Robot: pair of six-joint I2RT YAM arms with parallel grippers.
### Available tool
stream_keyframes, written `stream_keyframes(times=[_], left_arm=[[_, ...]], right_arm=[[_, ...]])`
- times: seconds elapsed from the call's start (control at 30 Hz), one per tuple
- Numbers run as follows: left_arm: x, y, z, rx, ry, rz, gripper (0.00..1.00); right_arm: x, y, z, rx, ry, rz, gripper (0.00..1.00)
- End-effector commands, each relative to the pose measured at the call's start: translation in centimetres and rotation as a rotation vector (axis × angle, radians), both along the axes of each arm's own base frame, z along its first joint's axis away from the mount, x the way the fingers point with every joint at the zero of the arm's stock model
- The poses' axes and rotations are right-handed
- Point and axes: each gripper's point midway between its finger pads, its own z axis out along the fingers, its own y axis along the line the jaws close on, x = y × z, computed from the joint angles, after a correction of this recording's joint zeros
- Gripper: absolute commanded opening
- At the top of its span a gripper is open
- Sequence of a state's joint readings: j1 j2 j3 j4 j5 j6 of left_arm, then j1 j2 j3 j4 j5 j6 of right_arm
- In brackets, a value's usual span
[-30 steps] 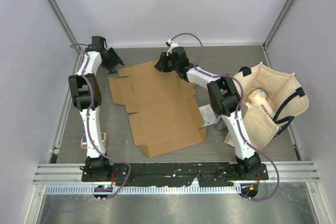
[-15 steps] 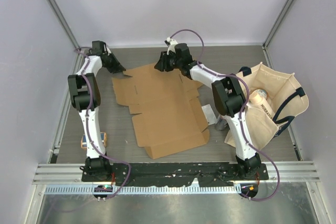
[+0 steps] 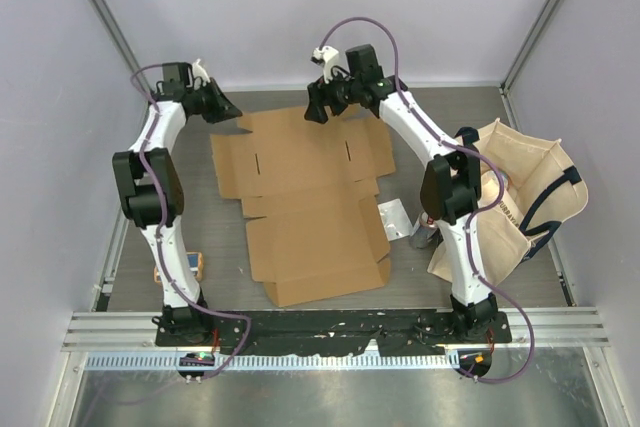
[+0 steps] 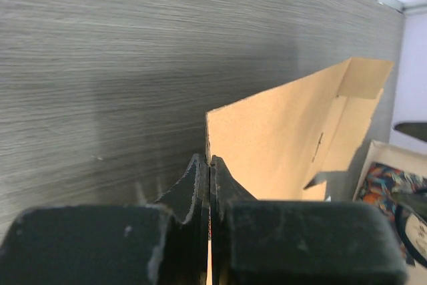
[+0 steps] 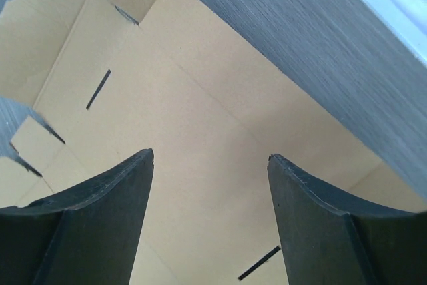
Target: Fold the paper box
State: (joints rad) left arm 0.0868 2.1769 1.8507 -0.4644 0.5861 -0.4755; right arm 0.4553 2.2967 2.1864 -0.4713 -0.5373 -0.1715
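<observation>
The paper box (image 3: 305,202) is lying unfolded in the middle of the bench (image 3: 225,242), and the left pincer (image 3: 232,113) is pinching tight on its upper-left flap edge, while the right pincer (image 3: 314,115) is hovering, fingers spread wide, over the sheet's top edge.

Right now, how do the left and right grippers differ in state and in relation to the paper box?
The left gripper is shut, pinching the paper box at its far-left corner; the right gripper is open and holds nothing. The left gripper touches the cardboard; the right gripper hangs above it, apart. Both are at the sheet's far end.
</observation>
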Motion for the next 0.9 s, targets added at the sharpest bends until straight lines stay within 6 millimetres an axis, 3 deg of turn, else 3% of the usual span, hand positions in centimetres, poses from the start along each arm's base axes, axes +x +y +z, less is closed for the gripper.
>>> stream_keyframes(times=[0.0,0.07,0.13,0.17,0.23,0.33,0.5,0.87], left_arm=[[-2.0,-2.8,9.1,-0.002,-0.254,-0.170,0.00],[-3.1,-3.3,9.6,0.012,-0.286,-0.216,0.00],[-3.9,-3.8,11.6,0.019,-0.354,-0.242,0.00],[-4.4,-3.8,11.2,0.026,-0.357,-0.252,0.00],[-5.0,-3.9,12.6,0.039,-0.407,-0.259,0.00],[-5.7,-4.4,13.6,0.033,-0.457,-0.288,0.00],[-7.3,-5.2,15.6,0.058,-0.548,-0.334,0.00],[-9.9,-6.7,18.0,0.084,-0.648,-0.426,0.00]], right_arm=[[-2.5,-0.6,6.6,-0.016,-0.128,0.130,0.75],[-2.8,-0.5,8.0,-0.010,-0.158,0.150,0.78],[-2.8,-0.5,9.8,0.006,-0.195,0.165,0.79],[-3.0,-0.3,10.5,0.014,-0.207,0.173,0.79],[-3.0,-0.2,12.1,0.031,-0.244,0.174,0.84],[-2.7,-0.3,13.3,0.037,-0.273,0.167,0.88],[-3.0,0.1,13.4,0.053,-0.267,0.192,0.88],[-3.7,1.6,12.5,0.112,-0.227,0.269,0.88]])
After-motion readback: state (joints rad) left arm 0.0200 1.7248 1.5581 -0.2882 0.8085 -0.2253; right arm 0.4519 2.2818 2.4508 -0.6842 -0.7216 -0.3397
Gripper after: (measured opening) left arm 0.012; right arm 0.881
